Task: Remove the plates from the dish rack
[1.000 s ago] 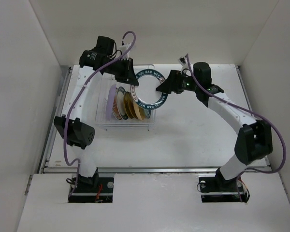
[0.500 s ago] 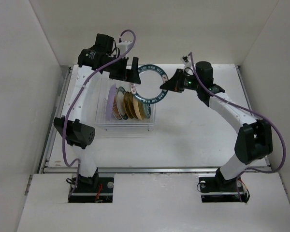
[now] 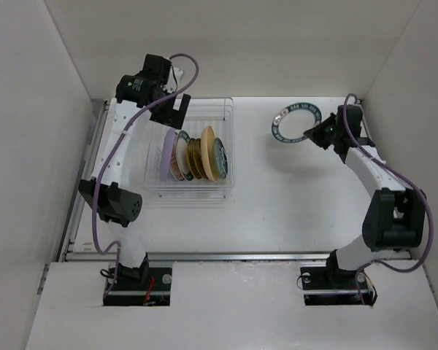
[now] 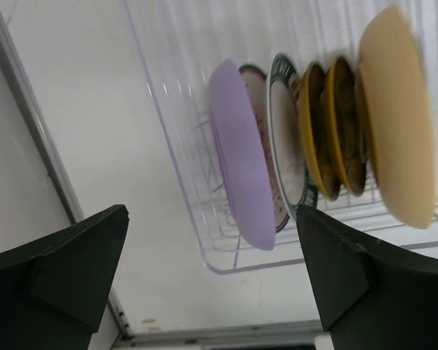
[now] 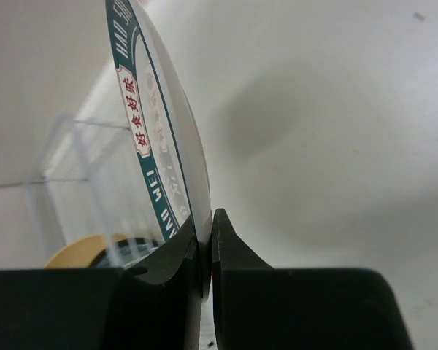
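Note:
The white wire dish rack [image 3: 230, 157] stands left of the table's middle with several plates on edge in it. From the left they are a lavender plate [image 3: 165, 154], patterned ones, brown-gold ones and a yellow plate [image 3: 208, 149]. In the left wrist view the lavender plate [image 4: 241, 168] is nearest, then a white one with a dark rim [image 4: 286, 146] and the yellow plate [image 4: 398, 117]. My left gripper [image 3: 178, 115] hangs open above the rack's far left corner, holding nothing. My right gripper [image 3: 320, 133] is shut on the rim of a white plate with a teal lettered band [image 3: 298, 124], held in the air at the far right. In the right wrist view that plate [image 5: 157, 146] is pinched between the fingers of the right gripper [image 5: 210, 226].
White walls close in the table on the left, back and right. A metal rail [image 3: 84, 189] runs along the table's left edge, close to the rack. Bare white table [image 3: 299, 189] lies between the rack and the right arm.
The teal-banded plate passed from my left gripper to my right one. The left opened and drew back left over the rack. The right shut on the rim and carried the plate right.

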`<action>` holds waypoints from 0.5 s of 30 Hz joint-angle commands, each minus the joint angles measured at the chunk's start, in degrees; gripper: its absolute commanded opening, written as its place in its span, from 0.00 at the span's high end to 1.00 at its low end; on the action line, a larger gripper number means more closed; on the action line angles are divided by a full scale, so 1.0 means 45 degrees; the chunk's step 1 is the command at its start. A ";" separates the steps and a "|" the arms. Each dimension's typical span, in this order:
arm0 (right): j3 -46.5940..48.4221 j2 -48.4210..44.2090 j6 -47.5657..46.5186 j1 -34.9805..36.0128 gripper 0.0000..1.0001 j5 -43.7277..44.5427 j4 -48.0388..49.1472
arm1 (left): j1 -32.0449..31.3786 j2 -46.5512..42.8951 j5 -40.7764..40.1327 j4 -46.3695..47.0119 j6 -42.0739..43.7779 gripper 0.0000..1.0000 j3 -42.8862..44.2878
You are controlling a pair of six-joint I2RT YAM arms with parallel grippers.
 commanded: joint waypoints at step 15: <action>-0.0631 0.4463 0.0639 -0.1062 0.67 -0.1801 -0.0394 | -0.0252 0.0928 -0.2088 -0.0204 0.0578 0.42 -0.2789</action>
